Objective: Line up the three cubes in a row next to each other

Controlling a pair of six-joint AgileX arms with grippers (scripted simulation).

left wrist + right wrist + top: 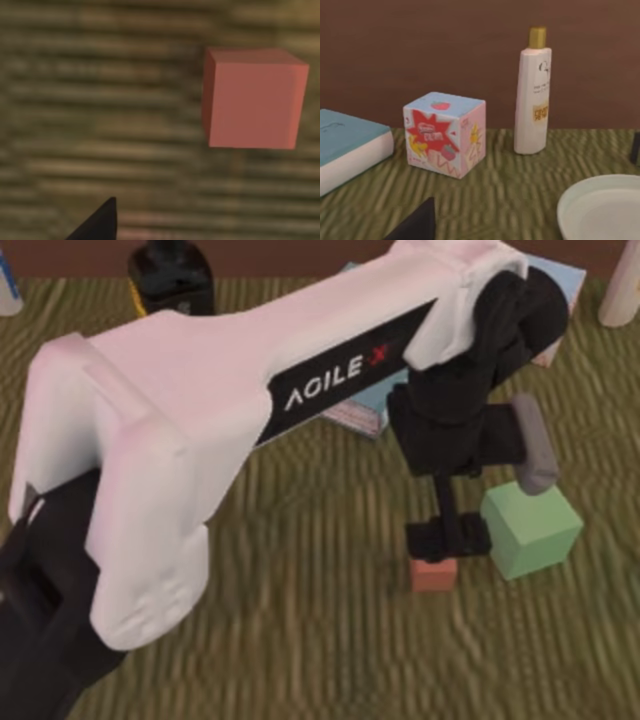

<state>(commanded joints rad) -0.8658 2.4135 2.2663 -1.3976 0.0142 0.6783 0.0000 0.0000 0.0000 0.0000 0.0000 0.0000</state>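
Observation:
In the top view my left arm reaches across the table. Its gripper (447,537) hangs open just above the small salmon-red cube (433,574), which rests on the green mat. The largest cube, light green (530,528), stands right beside the red one on its right, a little farther back. The left wrist view shows the red cube (255,97) alone on the mat ahead of one dark fingertip (100,222), with nothing against that finger. My right arm is outside the top view. Its wrist view shows one fingertip (420,222) above the mat, holding nothing.
A blue book (345,145), a printed strawberry carton (445,134), a white bottle (532,95) and a white plate (605,210) lie before the right wrist camera. At the back of the table stand a black object (170,280) and the bottle (622,285).

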